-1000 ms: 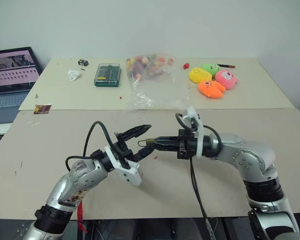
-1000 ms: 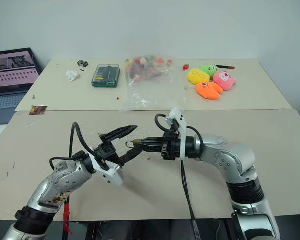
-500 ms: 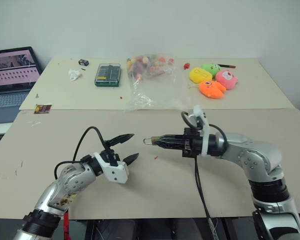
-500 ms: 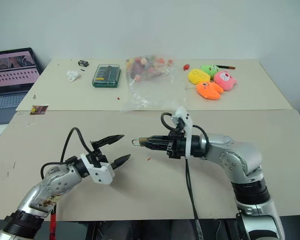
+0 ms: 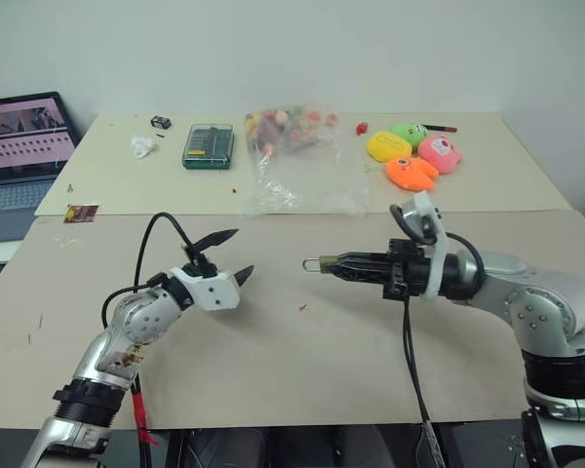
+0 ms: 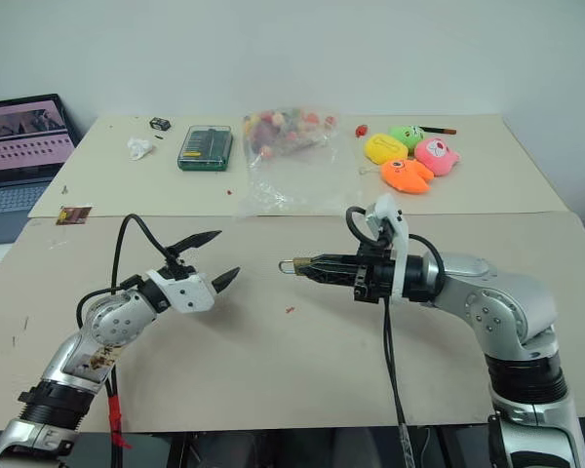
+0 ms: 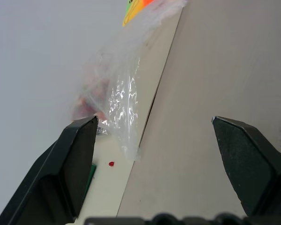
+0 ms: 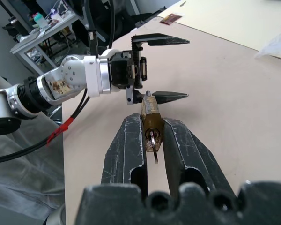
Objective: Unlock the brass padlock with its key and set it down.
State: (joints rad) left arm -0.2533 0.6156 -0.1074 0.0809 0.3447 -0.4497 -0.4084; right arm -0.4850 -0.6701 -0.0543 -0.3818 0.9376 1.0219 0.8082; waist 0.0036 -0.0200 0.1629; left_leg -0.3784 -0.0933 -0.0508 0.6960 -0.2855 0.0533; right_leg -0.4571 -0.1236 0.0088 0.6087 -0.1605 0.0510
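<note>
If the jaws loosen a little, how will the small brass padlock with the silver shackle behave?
The small brass padlock looks smooth and rigid, so it would probably slip rather than deform. Only the right gripper pinches its narrow sides, so it may swivel. The thin silver key hanging from it might swing.

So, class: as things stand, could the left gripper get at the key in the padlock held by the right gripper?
Probably not: the left gripper is open, with bare table between it and the brass padlock, but its key sits between the right gripper fingers.

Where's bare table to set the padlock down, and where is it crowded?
Free: the near board between the left hand and the right hand, which grips the brass padlock; only a red speck lies there. Crowded: the far board, with the plastic bag, green case and plush toys.
</note>
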